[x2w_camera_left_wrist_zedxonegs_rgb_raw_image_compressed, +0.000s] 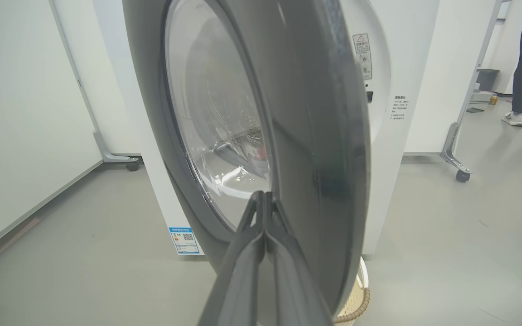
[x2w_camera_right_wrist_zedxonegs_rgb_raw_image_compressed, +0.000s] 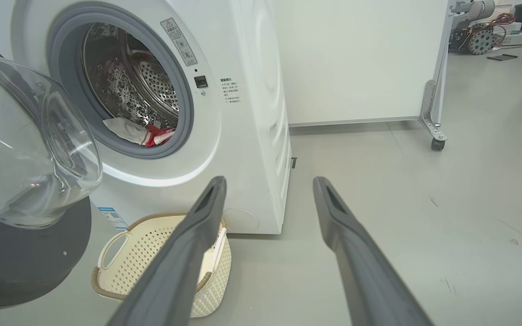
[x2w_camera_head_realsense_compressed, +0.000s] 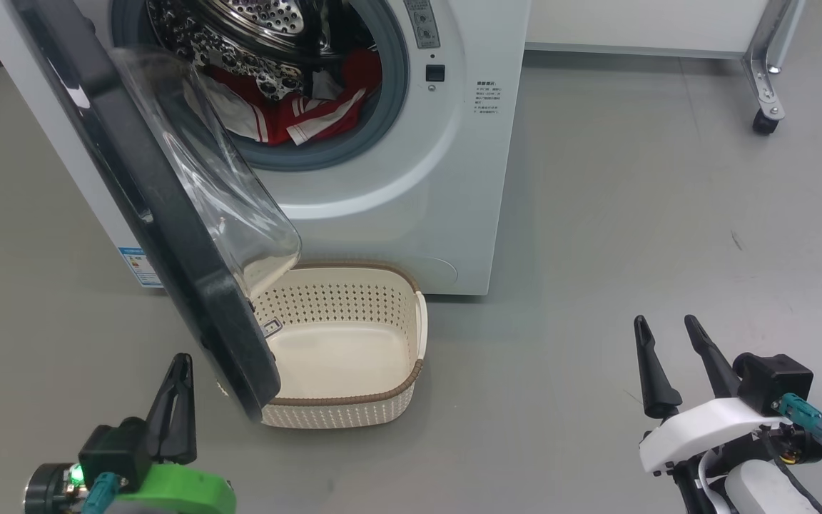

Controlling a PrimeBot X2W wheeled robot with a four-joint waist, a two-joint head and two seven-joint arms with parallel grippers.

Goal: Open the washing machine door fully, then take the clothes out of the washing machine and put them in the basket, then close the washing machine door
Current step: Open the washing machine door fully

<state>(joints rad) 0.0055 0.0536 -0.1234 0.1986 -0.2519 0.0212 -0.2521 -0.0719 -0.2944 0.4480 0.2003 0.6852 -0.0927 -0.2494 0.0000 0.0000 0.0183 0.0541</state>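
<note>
While closed, left claw near washing machine door edge; right claw parted above floor.

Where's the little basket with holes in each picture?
Head view: the basket sits bottom centre, on the floor in front of the washing machine, partly hidden by the door's lower edge.
Left wrist view: a sliver of the basket peeks out at the bottom edge, right of the door.
Right wrist view: the basket is lower left, below the drum opening.
Shared landmark: the open washing machine door, right beside the basket each time.
</note>
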